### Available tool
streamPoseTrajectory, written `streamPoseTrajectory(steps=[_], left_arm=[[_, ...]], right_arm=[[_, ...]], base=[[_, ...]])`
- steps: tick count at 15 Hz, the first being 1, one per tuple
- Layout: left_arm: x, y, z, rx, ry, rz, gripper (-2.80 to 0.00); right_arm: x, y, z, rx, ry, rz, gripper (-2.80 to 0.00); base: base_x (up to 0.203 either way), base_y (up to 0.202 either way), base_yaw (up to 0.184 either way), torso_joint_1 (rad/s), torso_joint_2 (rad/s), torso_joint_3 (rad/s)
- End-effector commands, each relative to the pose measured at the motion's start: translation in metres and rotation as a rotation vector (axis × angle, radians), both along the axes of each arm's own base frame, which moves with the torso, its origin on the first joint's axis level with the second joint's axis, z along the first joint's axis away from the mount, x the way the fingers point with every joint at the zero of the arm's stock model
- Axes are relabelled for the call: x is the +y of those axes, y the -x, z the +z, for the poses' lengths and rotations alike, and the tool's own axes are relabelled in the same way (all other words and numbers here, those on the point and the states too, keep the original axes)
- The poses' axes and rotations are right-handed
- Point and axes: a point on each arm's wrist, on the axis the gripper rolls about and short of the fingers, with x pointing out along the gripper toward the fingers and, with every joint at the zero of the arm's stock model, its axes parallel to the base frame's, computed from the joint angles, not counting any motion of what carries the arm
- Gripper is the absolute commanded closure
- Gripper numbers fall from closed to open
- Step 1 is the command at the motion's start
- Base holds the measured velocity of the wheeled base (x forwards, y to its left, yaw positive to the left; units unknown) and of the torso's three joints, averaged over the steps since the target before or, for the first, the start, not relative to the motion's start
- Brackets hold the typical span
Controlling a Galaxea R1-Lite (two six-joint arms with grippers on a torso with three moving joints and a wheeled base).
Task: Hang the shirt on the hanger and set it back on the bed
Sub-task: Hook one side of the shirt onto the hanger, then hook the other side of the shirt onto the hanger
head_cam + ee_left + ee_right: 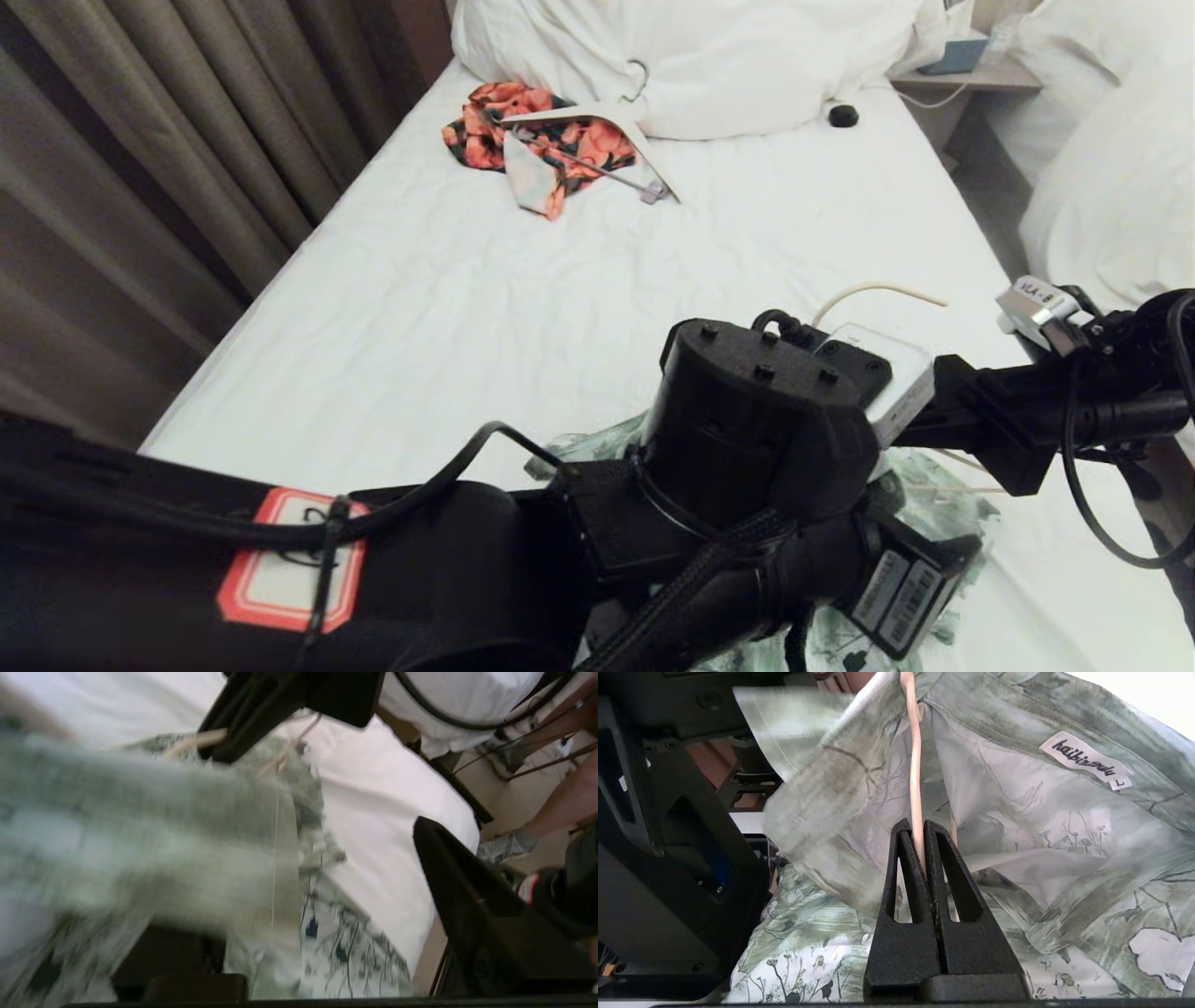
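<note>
A: What lies around you on the bed (392,308)?

B: Far up the sheet an orange-red floral garment (523,140) lies crumpled under a thicker white hanger (607,126), close to the heap of pillows (691,56). A small black object (843,115) sits beside that heap. Curtains (140,140) run along my left side, and a neighbouring bed (1111,168) stands to my right. A person's leg (556,807) shows on the floor past the bed's edge.

A: And what blocks your view?

B: My own left arm (728,439) crosses low over the shirt (1017,858) and hides most of it from my head.

A: How are your tools set?

B: My right tool (920,849) reaches in from the right, its fingers pinched narrow on the hanger (916,765), whose cream wire runs into the shirt's neck beside the white label (1085,759). My left tool (317,933) hangs just over the shirt, fingers spread wide, gripping nothing; the cloth is blurred before it.

A: Where is there room?

B: The shirt lies near the foot corner, close to the bed's right edge; the middle of the sheet stretches bare between it and the floral garment.
</note>
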Motion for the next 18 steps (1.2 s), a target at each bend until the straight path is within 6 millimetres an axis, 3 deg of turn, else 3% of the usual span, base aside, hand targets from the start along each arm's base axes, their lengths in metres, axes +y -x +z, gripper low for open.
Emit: streamPoseTrajectory(steps=[1,6,7,12,14,18], left_arm=[[0.015,0.008,0.010,-0.015,0.016,0.021,-2.80],[0.034,0.019,-0.004,0.000,-0.049,0.038,-2.80],[0.041,0.021,-0.004,-0.002,-0.054,0.056,0.00],[0.083,0.033,0.005,-0.019,-0.035,0.099,0.00],[0.109,0.036,0.011,-0.029,-0.015,0.136,0.00],[0.180,0.046,0.025,-0.060,0.049,0.248,0.00]], right_arm=[[0.002,0.000,0.000,-0.002,-0.007,0.012,0.00],[0.003,0.001,0.001,-0.004,-0.006,0.014,0.00],[0.004,0.001,0.001,-0.005,-0.006,0.017,0.00],[0.013,0.002,0.002,-0.007,-0.007,0.048,0.00],[0.019,0.002,0.005,-0.029,-0.009,0.066,0.00],[0.034,0.014,0.016,-0.049,-0.014,0.119,0.00]], base=[[0.000,0.000,0.000,0.000,0.00,0.000],[0.000,0.000,0.000,0.000,0.00,0.000],[0.000,0.000,0.000,0.000,0.00,0.000],[0.000,0.000,0.000,0.000,0.00,0.000],[0.000,0.000,0.000,0.000,0.00,0.000],[0.000,0.000,0.000,0.000,0.00,0.000]])
